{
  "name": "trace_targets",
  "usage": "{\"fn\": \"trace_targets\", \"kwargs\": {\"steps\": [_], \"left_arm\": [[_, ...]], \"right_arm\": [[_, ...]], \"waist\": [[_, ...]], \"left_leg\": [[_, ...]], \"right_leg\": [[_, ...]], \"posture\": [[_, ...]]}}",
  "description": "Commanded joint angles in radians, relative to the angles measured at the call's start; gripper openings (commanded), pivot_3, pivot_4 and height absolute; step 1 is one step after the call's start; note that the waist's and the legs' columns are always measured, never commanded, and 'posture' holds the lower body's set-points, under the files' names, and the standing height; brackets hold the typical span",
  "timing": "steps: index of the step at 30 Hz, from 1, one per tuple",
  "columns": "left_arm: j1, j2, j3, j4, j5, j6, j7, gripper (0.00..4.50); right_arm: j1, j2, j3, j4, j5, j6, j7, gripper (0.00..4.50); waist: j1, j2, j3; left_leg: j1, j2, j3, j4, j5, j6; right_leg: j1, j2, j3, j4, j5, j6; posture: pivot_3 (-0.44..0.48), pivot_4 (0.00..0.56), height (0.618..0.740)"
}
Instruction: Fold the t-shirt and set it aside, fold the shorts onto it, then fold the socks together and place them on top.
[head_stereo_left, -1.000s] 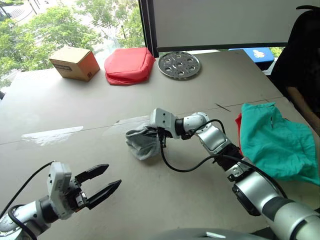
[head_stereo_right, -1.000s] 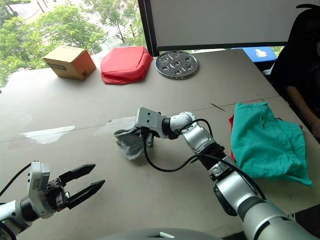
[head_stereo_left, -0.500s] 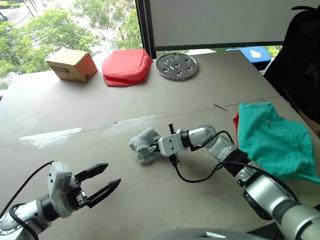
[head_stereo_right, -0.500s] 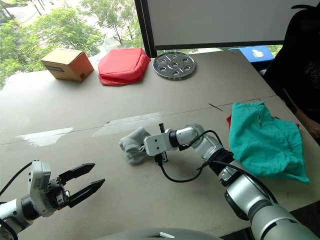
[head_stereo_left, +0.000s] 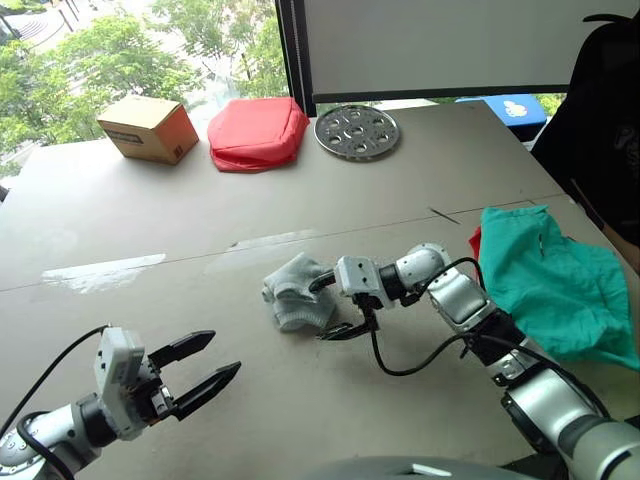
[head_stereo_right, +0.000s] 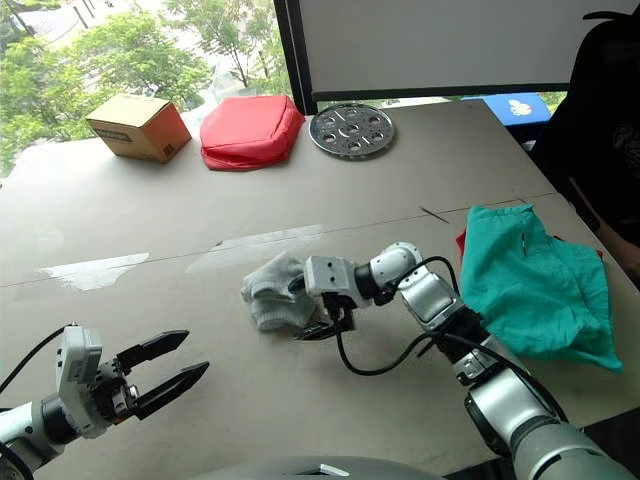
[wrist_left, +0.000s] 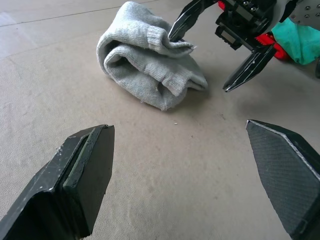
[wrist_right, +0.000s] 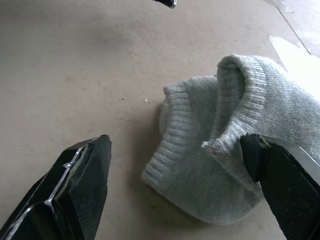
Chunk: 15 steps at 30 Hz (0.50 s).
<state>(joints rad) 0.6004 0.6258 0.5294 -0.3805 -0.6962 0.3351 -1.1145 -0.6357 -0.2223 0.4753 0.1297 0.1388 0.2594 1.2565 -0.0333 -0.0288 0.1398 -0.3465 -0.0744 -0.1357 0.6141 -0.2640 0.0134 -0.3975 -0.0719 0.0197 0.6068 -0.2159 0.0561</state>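
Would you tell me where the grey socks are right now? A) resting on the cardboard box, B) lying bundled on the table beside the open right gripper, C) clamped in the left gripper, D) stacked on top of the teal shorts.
B: the socks lie bundled on the table, with the right gripper open beside them, and the shorts bear nothing.

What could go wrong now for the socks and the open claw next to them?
The socks lie in a loose bundle, not yet on the shorts. The open right claw has one finger touching a cuff fold; closing may catch one layer only, so the bundle may unroll when lifted. The left claw is apart, giving no support.
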Motion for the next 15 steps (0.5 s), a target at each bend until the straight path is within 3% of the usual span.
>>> {"fn": "trace_targets", "kwargs": {"steps": [1,8,11,15], "left_arm": [[-0.011,0.006,0.004,-0.010,-0.002,-0.014,0.004,4.50],[-0.009,-0.001,0.010,-0.016,-0.004,-0.014,0.011,4.50],[-0.002,-0.002,0.012,-0.022,-0.005,-0.014,0.013,4.50],[0.010,-0.003,0.016,-0.028,-0.006,-0.013,0.016,4.50]], "right_arm": [[-0.042,0.076,-0.090,-0.075,0.095,0.153,-0.104,4.40],[-0.191,0.181,-0.122,0.188,0.011,0.338,-0.349,4.40],[-0.245,0.200,-0.114,0.311,0.002,0.327,-0.337,4.40],[-0.263,0.203,-0.013,0.385,-0.038,0.280,-0.223,4.40]], "waist": [[-0.002,0.000,0.000],[-0.001,0.000,0.000],[-0.002,0.000,0.000],[-0.006,0.000,0.000]], "left_leg": [[0.000,0.002,0.001,0.000,0.000,0.000],[0.000,0.004,0.001,0.000,-0.001,-0.001],[-0.001,0.003,0.002,0.000,-0.001,-0.002],[-0.002,0.003,0.002,0.000,-0.001,-0.001]], "right_leg": [[0.000,0.000,0.000,0.000,-0.001,0.001],[-0.002,0.003,-0.001,0.000,0.002,0.000],[-0.003,0.003,0.000,0.000,0.003,-0.002],[-0.004,0.003,0.000,0.000,0.002,-0.003]], "posture": [[0.000,0.150,0.740],[0.000,0.150,0.740],[0.000,0.150,0.740],[0.000,0.150,0.740]]}}
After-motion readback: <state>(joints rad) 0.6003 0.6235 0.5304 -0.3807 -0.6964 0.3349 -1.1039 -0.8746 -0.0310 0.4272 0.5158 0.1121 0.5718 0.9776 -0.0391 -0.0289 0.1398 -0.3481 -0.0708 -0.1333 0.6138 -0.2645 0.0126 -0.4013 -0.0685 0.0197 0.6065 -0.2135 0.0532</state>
